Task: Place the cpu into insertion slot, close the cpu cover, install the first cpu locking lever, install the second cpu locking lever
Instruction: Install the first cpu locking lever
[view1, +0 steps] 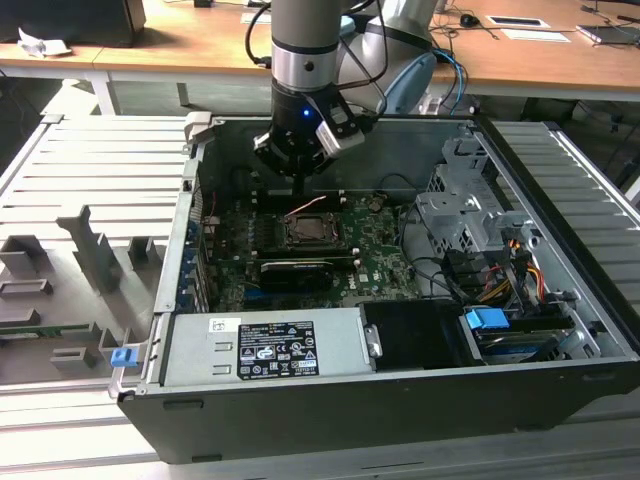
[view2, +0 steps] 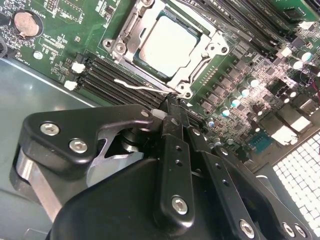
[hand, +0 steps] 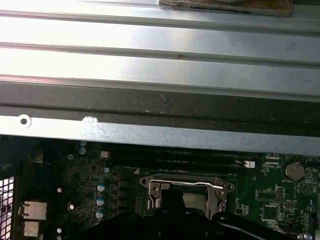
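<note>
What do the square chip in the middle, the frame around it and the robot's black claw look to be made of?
The cpu: probably metal on top, a flat, pale, matte grey face. The cpu cover: bare metal by its look, silvery with bright glints along the edges. The gripper: dark matte links, whether coated metal or plastic is unclear, joined by shiny silver screws.

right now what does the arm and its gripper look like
The arm is a silver-grey metal cylinder with pale blue joint caps and a blue light glowing near the wrist. Cables run along it. The gripper is matte black, built of linkage plates fastened with silver screws.
</note>
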